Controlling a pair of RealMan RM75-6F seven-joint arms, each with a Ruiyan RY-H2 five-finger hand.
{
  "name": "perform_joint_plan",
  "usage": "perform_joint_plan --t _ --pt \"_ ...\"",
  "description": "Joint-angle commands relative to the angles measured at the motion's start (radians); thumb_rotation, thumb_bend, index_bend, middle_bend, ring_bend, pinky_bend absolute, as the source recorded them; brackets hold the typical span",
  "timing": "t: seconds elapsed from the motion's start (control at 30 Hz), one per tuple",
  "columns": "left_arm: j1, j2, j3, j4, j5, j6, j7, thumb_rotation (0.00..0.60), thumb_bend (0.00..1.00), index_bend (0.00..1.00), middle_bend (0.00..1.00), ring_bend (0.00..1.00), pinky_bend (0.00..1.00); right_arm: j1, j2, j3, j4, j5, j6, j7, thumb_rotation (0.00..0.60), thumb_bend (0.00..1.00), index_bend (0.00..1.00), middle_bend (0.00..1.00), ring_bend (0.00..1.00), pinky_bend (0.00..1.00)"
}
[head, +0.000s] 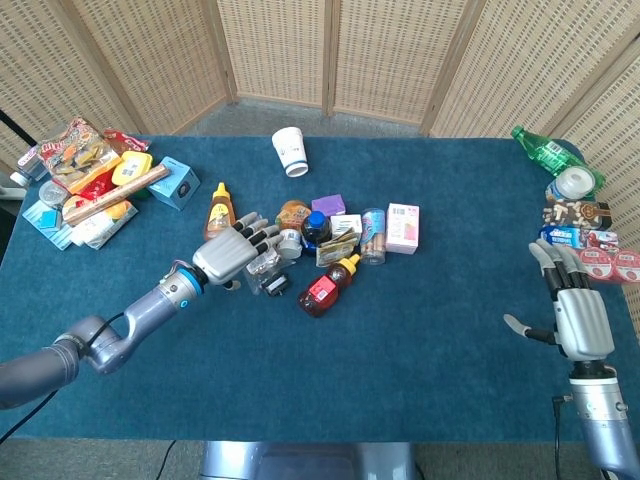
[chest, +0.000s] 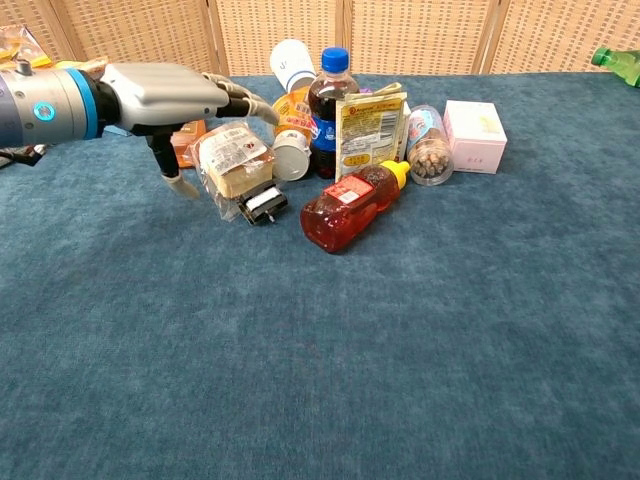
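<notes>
Labels on the yellow packet (chest: 368, 133) and cola bottle (chest: 327, 112) seem too blurred to read.

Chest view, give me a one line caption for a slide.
Left hand hovers open over a wrapped sandwich beside a red sauce bottle on the blue table.

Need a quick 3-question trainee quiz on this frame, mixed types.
1. True or false: the left hand holds the red sauce bottle.
2. Which hand hovers over the wrapped sandwich? A) left B) right
3. Fill in: the right hand is ___, holding nothing.

Key: 1 false, it grips nothing; 2 A; 3 open.
</notes>
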Motion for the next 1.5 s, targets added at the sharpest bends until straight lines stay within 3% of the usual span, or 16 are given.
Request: perform_joint_plan --t 0.03,0.4,0.5,0.6,0.7,0.87,1.1,1.5 --pt "-0.007 -0.009 0.002 0.009 -0.028 -0.018 0.011 0.6 0.17 0.01 0.0 0.0 0.0 0.0 0.0 0.0 0.0 0.001 0.0 0.002 0.6 0.0 0.0 0.0 0.0 0.0" --pt "-0.071 -0.029 -0.021 0.016 -0.157 -0.126 0.099 0.6 0.17 0.05 0.0 0.0 0.02 -0.002 0.001 0.003 -0.001 0.003 0.001 0.01 0.6 0.0 0.0 0.0 0.0 0.0" --pt "-0.081 -0.036 -0.023 0.013 -0.178 -0.126 0.125 0.6 0.17 0.13 0.02 0.04 0.17 -0.002 0.002 0.003 0.0 0.002 0.002 0.015 0.6 0.0 0.0 0.0 0.0 0.0" --pt "-0.087 -0.045 -0.024 0.014 -0.202 -0.117 0.161 0.6 0.17 0.27 0.17 0.19 0.34 -0.002 0.002 0.003 0.001 -0.001 0.003 0.016 0.6 0.0 0.0 0.0 0.0 0.0" --pt "-0.088 -0.05 -0.022 0.008 -0.228 -0.113 0.19 0.6 0.17 0.42 0.27 0.29 0.41 -0.003 0.002 0.003 0.002 -0.002 0.005 0.016 0.6 0.0 0.0 0.0 0.0 0.0" --pt "-0.079 -0.051 -0.007 0.003 -0.247 -0.086 0.224 0.6 0.17 0.5 0.38 0.39 0.51 -0.004 0.002 0.003 0.001 -0.002 0.007 0.016 0.6 0.0 0.0 0.0 0.0 0.0" --pt "-0.051 0.007 -0.003 -0.073 -0.24 -0.019 0.212 0.6 0.17 0.53 0.39 0.41 0.52 -0.004 0.001 0.003 0.002 -0.003 0.006 0.015 0.6 0.0 0.0 0.0 0.0 0.0" --pt "0.017 0.23 -0.029 -0.316 -0.2 0.121 0.143 0.6 0.17 0.53 0.35 0.4 0.52 -0.003 0.0 -0.001 -0.003 -0.009 0.005 0.003 0.6 0.0 0.0 0.0 0.0 0.0"
